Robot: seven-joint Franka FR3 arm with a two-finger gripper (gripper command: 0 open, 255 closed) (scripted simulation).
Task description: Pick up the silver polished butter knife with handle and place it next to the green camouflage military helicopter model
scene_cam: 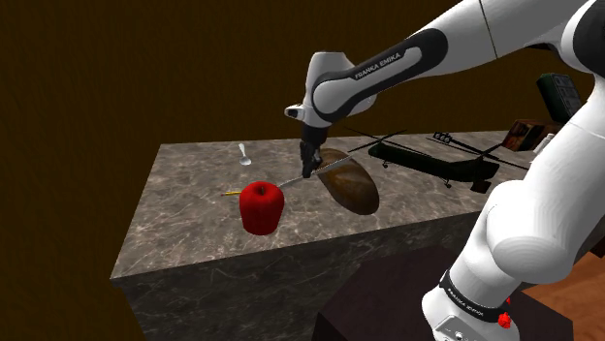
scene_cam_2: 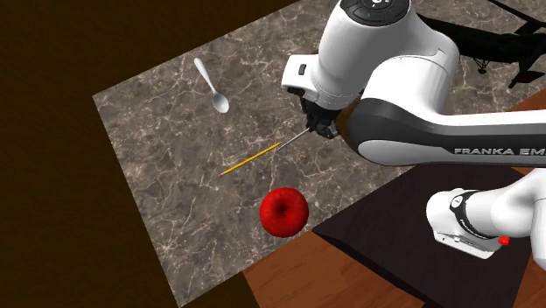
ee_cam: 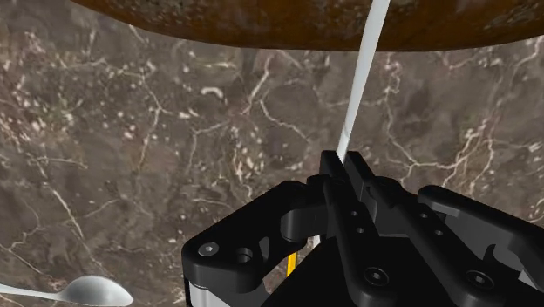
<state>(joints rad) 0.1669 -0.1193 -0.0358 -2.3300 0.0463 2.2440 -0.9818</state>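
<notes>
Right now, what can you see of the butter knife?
The butter knife is thin and straight, with a silver handle and a pale silver blade. The gripper is shut on the blade, close to the handle. The blade's tip reaches toward a brown oval object; the handle sticks out the other way. I cannot tell whether it touches the marbled tabletop.

Stone counter, brown-grey marble pattern, pale veins, thick sides in same pattern. Behind it plain dark brown wall, no detail. Reddish wood-plank floor at shoulder view's lower right, also along second exterior view's bottom edge. Light dim and warm; countertop is brightest surface. In second exterior view, flat dark brown surround beside counter
</notes>
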